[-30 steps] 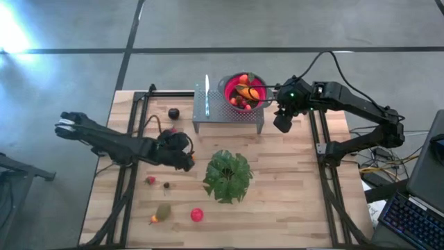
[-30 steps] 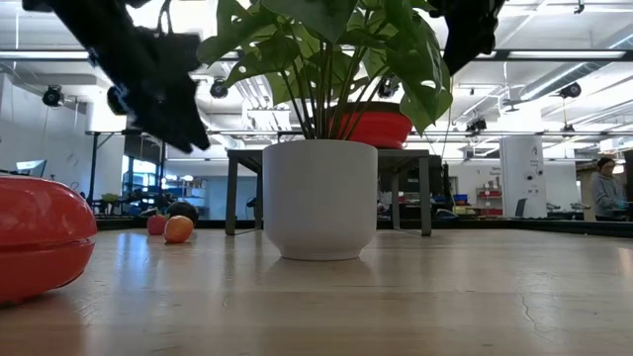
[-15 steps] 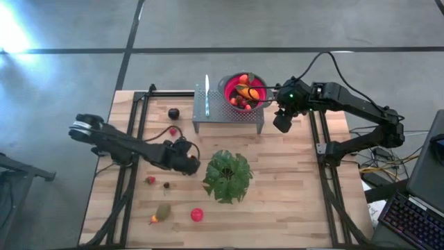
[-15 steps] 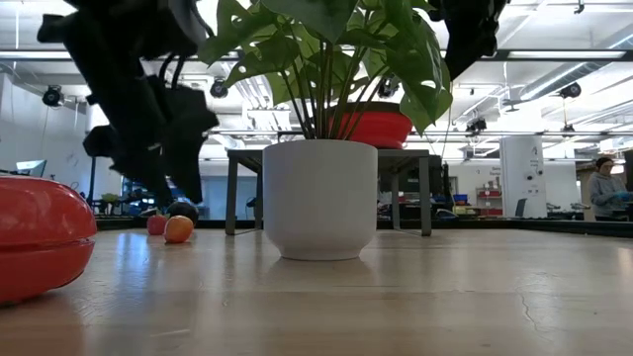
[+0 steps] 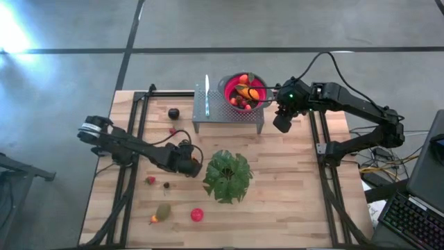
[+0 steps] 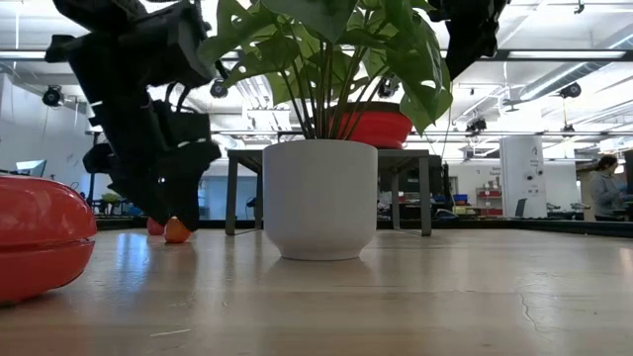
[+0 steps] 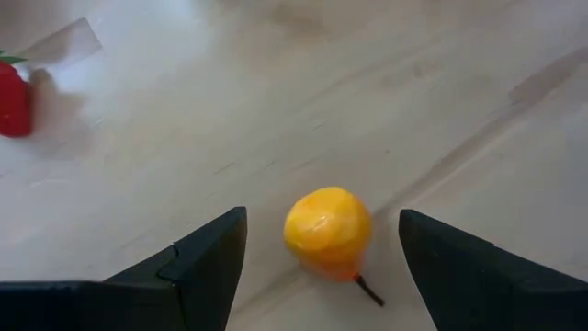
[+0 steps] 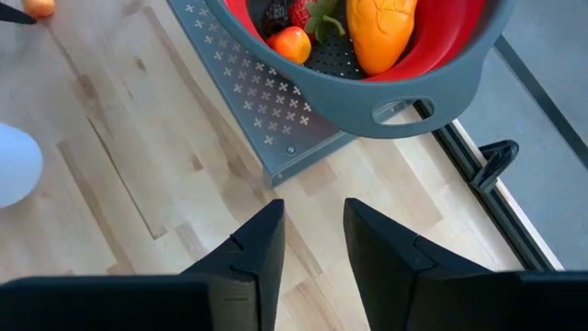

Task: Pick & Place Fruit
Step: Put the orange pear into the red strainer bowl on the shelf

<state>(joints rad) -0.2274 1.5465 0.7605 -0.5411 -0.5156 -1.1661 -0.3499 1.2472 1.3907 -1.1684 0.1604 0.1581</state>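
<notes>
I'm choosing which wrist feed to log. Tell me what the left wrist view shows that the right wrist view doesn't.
Only the left wrist view: the left gripper's open jaws, plus a red fruit at the edge.

Only the right wrist view: the red colander holding fruit on a perforated metal stand, beyond the right gripper, its jaws narrowly apart and holding nothing.

Both: the wooden table and the small orange fruit lying on it by the left gripper.

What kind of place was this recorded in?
Probably a robotics lab or open workshop: a wooden table on bare concrete, a keyboard alongside, and rows of workbenches under strip lights behind.
</notes>
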